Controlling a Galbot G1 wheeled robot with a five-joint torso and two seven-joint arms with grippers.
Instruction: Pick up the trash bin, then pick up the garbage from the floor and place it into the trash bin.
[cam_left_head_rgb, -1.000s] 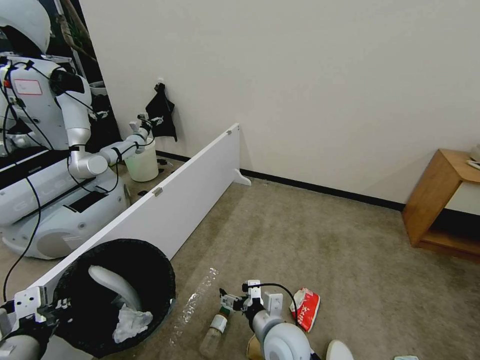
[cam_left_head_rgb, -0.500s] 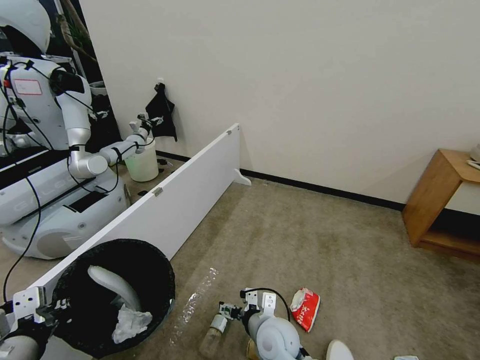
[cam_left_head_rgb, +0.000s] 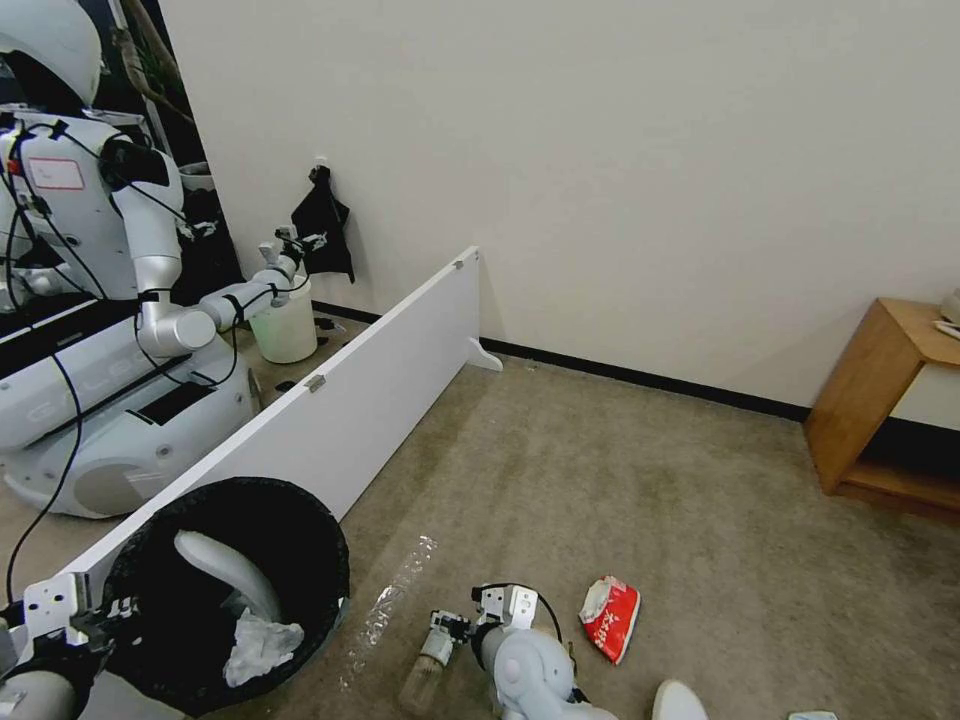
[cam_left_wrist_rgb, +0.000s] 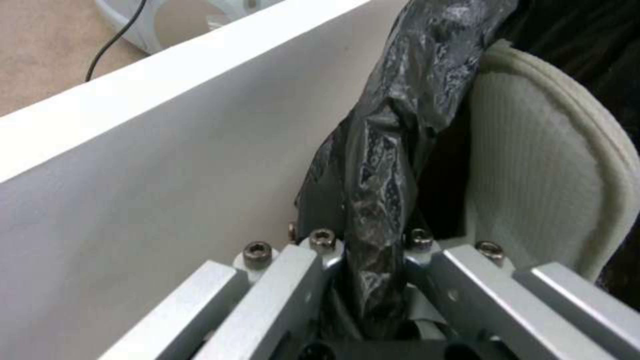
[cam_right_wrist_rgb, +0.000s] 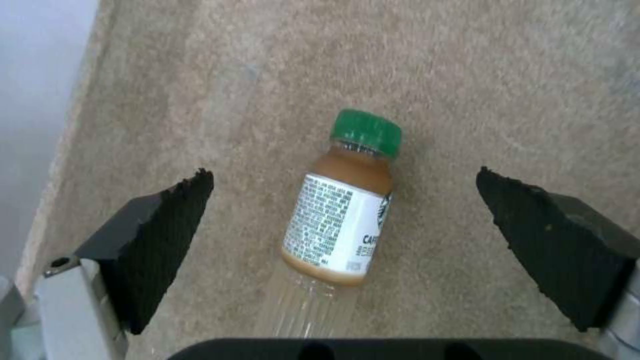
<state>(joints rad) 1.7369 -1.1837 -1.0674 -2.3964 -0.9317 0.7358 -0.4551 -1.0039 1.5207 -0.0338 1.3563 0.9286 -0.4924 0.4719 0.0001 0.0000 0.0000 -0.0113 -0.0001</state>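
The trash bin (cam_left_head_rgb: 300, 520), lined with a black bag, stands at the lower left; a white slipper (cam_left_head_rgb: 225, 565) and a tissue (cam_left_head_rgb: 262, 645) lie inside. My left gripper (cam_left_head_rgb: 108, 612) is shut on its bag-covered rim (cam_left_wrist_rgb: 380, 165), with the slipper (cam_left_wrist_rgb: 540, 170) just behind. On the carpet lies a small clear bottle (cam_left_head_rgb: 424, 668) with a green cap. My right gripper (cam_left_head_rgb: 445, 627) hangs open right above it, and the bottle (cam_right_wrist_rgb: 343, 210) lies between the black pads (cam_right_wrist_rgb: 167, 235). A red snack packet (cam_left_head_rgb: 610, 618), another slipper (cam_left_head_rgb: 680, 702) and a pale-blue mask (cam_left_head_rgb: 812, 715) lie to the right.
A long white board (cam_left_head_rgb: 380, 390) stands on edge behind the bin. Beyond it another robot (cam_left_head_rgb: 110, 300) reaches out above a pale bucket (cam_left_head_rgb: 285, 325). Clear plastic wrap (cam_left_head_rgb: 395, 590) lies beside the bottle. A wooden cabinet (cam_left_head_rgb: 880, 400) stands against the right wall.
My right arm has lowered, bringing its open gripper down over the bottle's neck. The bin and left gripper have stayed put.
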